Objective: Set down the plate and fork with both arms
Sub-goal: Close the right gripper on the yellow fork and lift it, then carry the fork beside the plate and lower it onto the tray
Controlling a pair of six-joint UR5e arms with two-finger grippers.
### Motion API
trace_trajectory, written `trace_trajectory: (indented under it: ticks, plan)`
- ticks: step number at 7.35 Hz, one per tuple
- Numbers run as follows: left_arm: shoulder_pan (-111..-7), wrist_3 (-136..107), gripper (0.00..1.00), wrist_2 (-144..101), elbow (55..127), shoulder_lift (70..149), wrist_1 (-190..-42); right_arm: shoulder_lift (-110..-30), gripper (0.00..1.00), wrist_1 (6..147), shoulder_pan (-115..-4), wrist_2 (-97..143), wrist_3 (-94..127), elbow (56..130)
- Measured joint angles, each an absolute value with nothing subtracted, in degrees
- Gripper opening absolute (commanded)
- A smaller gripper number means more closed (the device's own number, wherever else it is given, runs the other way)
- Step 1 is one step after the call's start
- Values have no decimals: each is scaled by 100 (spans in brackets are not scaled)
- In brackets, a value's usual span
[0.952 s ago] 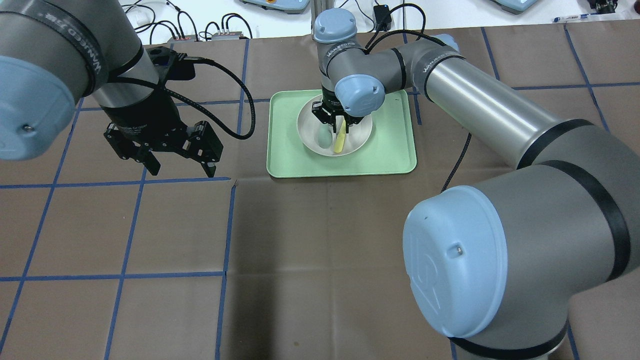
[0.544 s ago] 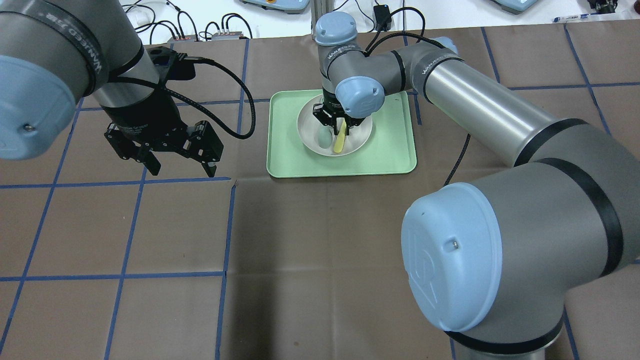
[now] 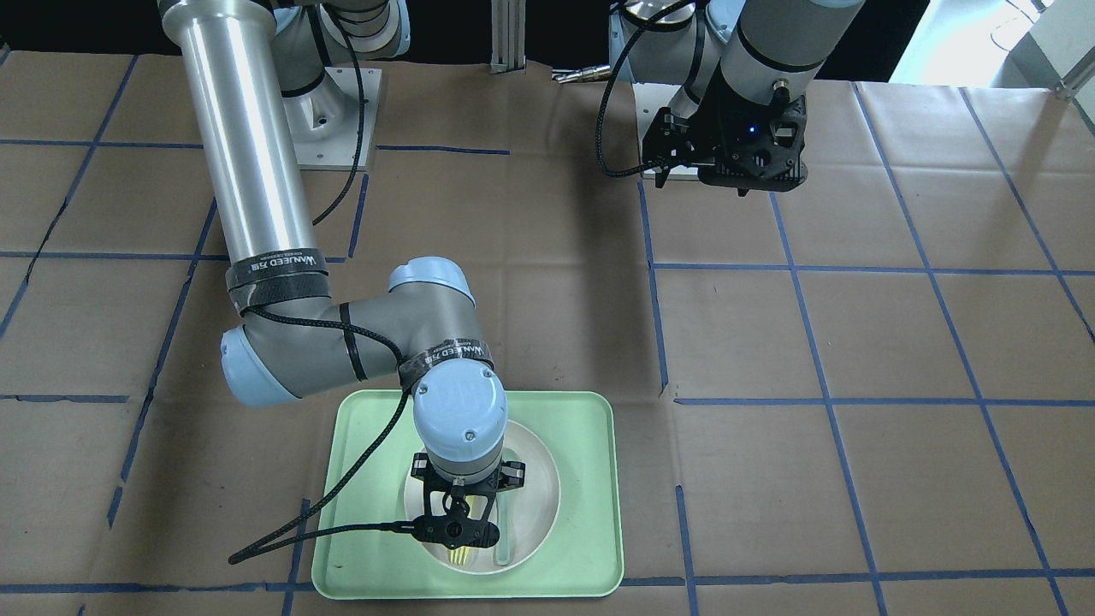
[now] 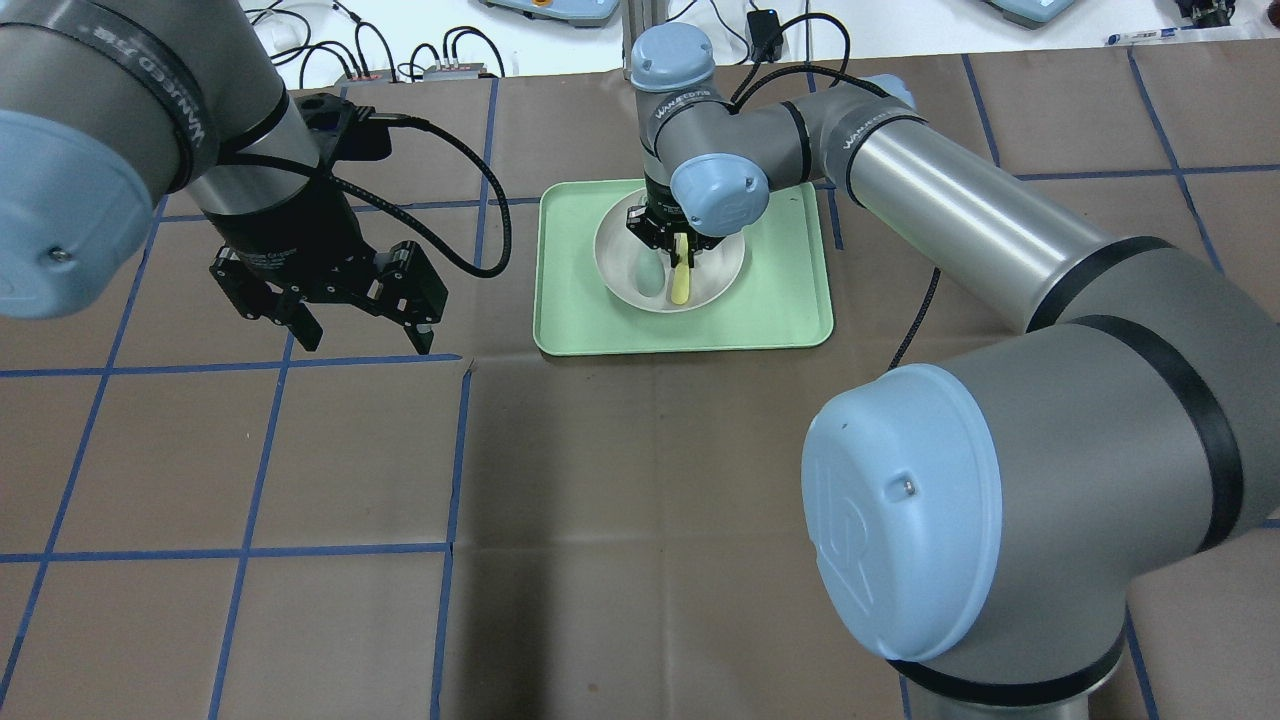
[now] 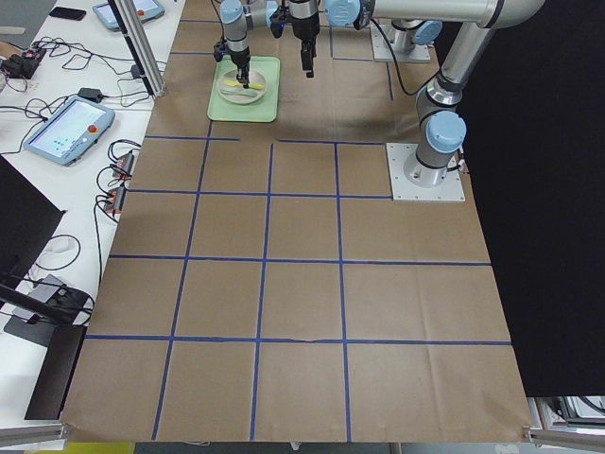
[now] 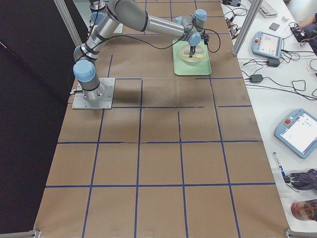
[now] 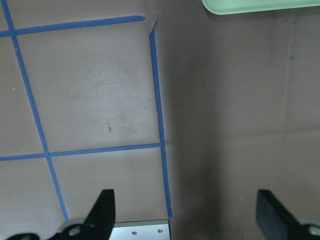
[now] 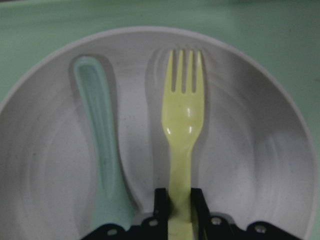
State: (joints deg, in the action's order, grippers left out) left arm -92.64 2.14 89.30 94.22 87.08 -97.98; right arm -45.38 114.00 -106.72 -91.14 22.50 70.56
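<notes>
Closing since a second ago, the right gripper [image 8: 179,199] fingers now pinch the fork [image 8: 184,120] handle inside the plate [image 8: 260,150], beside a spoon [image 8: 100,145] on the green tray [image 4: 780,290], while the left gripper [image 4: 362,338] hangs spread open over the bench [image 4: 600,480]; an arm band [image 3: 278,259] reads WANJEED.

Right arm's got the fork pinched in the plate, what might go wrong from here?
1. The right pincer grips the fork by its slim handle, so it may swing or slip when lifted.
2. The spoon lies close beside the fork in the plate; a sideways move might knock it.
3. The left pincer hangs open away from the tray, so the plate is unheld and may shift.
</notes>
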Motion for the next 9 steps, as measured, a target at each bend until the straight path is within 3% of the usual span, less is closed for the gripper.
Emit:
trace_trajectory:
  ticks: [6, 9]
  plan:
    - [-9260, 272, 100, 8931, 9425, 8738, -9448, -5235, 1, 11029, -10581, -9095, 2227, 7139]
    - [-9263, 273, 100, 8925, 9429, 8748, -9297, -5647, 2, 11008, -9983, -9111, 1456, 7702]
